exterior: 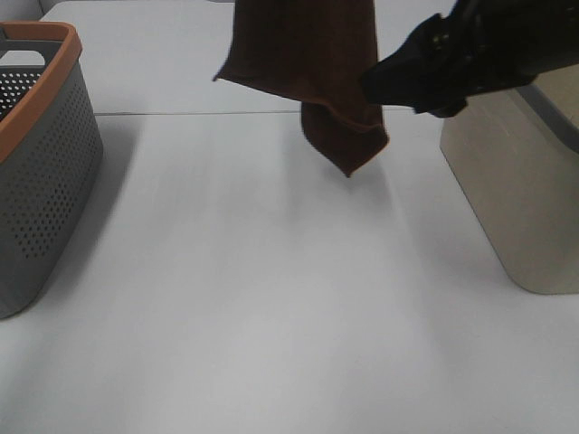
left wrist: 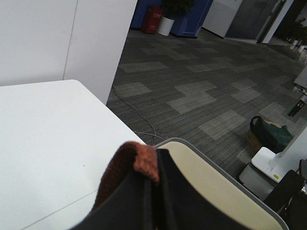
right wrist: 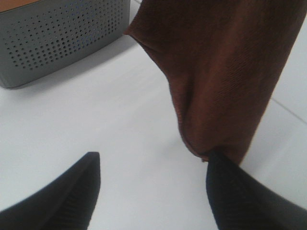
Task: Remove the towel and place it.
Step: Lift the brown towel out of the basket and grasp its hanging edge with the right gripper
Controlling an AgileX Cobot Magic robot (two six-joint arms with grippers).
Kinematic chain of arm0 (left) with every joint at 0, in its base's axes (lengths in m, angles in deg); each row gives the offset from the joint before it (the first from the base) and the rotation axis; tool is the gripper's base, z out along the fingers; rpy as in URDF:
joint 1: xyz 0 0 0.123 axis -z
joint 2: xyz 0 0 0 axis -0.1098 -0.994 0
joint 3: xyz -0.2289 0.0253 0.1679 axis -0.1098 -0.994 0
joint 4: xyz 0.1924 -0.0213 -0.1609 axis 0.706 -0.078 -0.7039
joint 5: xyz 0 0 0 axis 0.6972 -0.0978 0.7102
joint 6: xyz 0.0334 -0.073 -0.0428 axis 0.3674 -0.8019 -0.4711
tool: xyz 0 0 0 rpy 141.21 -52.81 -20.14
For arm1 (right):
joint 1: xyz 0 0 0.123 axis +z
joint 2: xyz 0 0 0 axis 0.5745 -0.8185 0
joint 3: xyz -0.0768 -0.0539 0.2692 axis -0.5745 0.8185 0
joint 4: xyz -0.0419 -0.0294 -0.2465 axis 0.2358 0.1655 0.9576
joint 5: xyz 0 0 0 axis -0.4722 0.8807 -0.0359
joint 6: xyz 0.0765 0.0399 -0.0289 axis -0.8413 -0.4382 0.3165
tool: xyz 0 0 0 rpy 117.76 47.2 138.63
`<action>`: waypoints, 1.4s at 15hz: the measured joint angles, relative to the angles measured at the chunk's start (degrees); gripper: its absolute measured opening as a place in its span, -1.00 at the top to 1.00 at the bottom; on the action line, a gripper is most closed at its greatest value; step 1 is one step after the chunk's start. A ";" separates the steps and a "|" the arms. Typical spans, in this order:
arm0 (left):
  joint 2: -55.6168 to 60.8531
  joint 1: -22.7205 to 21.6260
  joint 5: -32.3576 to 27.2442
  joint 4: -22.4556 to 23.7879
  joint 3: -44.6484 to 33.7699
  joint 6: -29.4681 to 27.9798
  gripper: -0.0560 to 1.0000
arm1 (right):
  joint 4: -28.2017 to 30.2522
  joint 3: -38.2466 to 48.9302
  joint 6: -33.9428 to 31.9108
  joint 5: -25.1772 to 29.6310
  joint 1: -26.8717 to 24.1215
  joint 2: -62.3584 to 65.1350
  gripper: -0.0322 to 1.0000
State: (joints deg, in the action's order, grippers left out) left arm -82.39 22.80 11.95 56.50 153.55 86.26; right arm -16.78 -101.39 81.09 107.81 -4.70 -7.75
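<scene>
The dark brown towel [exterior: 308,63] hangs in the air over the far middle of the white table, its lowest corner well above the surface. Its top runs out of the exterior view. In the left wrist view my left gripper [left wrist: 156,191] is shut on a fold of the towel [left wrist: 139,160]; this gripper is out of the exterior view. My right gripper [exterior: 373,86] is at the towel's right edge. In the right wrist view it is open [right wrist: 151,191], and the towel's [right wrist: 220,72] lower corner touches one of its fingers [right wrist: 240,196].
A grey perforated basket with an orange rim [exterior: 41,181] stands at the table's left edge and also shows in the right wrist view [right wrist: 62,33]. A beige bin [exterior: 525,199] stands at the right and shows in the left wrist view [left wrist: 216,187]. The table has a seam [exterior: 199,113] across the back.
</scene>
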 joint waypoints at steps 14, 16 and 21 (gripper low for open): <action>0.00 2.52 0.74 0.92 0.00 -0.17 0.89 | -9.05 -0.06 0.40 -43.72 11.23 -19.60 -0.24; 0.00 2.52 0.74 1.55 0.00 -0.17 0.89 | -11.92 -0.06 2.12 -44.12 11.23 -19.71 -0.24; 0.00 2.52 0.80 2.06 0.00 -0.17 0.89 | -12.78 -0.06 2.98 -43.14 11.23 -19.77 -0.24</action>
State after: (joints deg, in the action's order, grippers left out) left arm -82.39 25.32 12.75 58.56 153.55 86.09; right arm -29.56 -101.45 84.07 64.66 6.53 -27.52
